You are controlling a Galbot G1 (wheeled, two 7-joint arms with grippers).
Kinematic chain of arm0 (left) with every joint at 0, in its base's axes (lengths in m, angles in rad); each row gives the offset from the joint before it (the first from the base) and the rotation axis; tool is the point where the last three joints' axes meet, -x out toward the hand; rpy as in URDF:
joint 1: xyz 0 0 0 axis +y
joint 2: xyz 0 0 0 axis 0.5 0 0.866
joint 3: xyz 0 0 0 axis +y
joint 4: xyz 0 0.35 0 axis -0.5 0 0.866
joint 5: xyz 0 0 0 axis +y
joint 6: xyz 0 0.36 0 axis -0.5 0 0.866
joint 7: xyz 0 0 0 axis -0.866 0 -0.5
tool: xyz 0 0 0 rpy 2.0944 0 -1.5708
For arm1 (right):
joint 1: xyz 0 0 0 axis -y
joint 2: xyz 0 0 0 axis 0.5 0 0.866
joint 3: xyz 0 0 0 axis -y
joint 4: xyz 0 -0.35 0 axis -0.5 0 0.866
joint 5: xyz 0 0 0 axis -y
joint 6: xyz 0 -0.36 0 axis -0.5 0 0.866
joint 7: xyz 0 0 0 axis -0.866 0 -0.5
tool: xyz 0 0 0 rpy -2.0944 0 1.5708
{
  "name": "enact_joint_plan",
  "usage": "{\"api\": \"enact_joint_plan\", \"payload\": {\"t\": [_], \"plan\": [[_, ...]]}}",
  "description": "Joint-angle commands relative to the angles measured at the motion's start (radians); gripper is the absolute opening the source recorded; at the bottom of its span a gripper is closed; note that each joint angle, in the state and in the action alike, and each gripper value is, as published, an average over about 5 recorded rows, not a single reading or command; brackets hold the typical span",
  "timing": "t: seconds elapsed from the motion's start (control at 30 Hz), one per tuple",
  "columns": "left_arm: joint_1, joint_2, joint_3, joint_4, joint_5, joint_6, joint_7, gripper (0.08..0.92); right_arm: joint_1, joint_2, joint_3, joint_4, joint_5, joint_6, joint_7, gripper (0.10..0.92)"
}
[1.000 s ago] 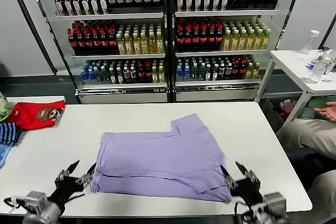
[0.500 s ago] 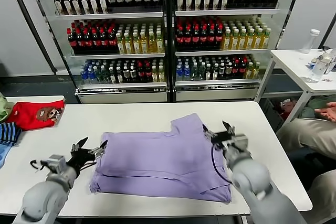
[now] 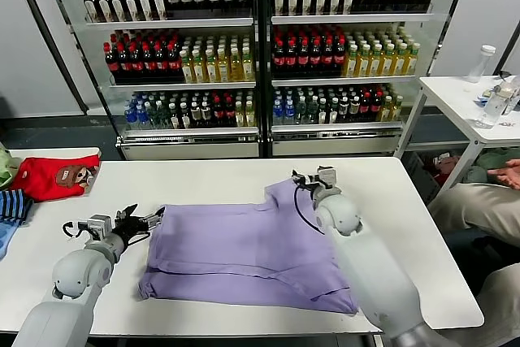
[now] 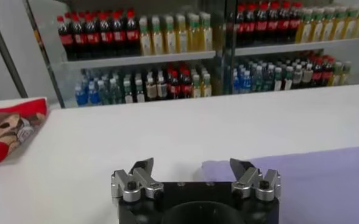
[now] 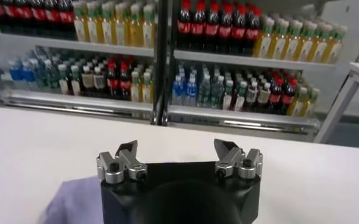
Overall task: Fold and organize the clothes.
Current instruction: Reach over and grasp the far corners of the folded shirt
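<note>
The T-shirt (image 3: 248, 249) is lying in the middle of the table (image 3: 422, 233), plain side up, its near part already folded over. The left gripper (image 3: 140, 221) is hovering at the shirt's left edge and the right gripper (image 3: 313, 178) over its far sleeve, both wide and holding nothing. I think the next fold is being prepared; each gripper needs to come down and pinch the cloth.

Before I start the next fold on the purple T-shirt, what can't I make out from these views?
- T-shirt: near right corner, head view, hidden by the right arm.
- T-shirt print: not visible; only plain fabric faces up.
- Right pincer: whether it touches the sleeve, hidden by its own body, right wrist view.
- Striped garment: cut off by head view edge.
</note>
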Motion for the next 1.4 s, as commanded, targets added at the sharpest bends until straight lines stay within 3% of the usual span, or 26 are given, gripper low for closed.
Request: {"api": "enact_joint_plan", "payload": {"t": [0.03, 0.57, 0.73, 1.2, 1.4], "plan": [[-0.077, -0.005, 0.022, 0.11, 0.014, 0.022, 0.067, 0.823, 0.093, 0.069, 0.003, -0.21, -0.038, 0.021, -0.011, 0.823], [-0.11, -0.01, 0.037, 0.132, 0.012, 0.031, 0.077, 0.823, 0.07, 0.067, 0.01, -0.201, -0.039, 0.019, -0.017, 0.815], [-0.099, -0.012, 0.034, 0.123, 0.008, 0.032, 0.098, 0.796, 0.059, 0.061, 0.006, -0.182, -0.01, 0.013, -0.013, 0.71], [-0.084, -0.027, 0.035, 0.109, 0.006, 0.015, 0.107, 0.402, 0.034, 0.06, 0.024, -0.144, 0.002, 0.066, -0.03, 0.322], [0.002, -0.002, 0.021, -0.013, -0.064, -0.065, 0.048, 0.229, -0.037, -0.024, 0.016, 0.134, 0.05, 0.067, -0.025, 0.153]]}}
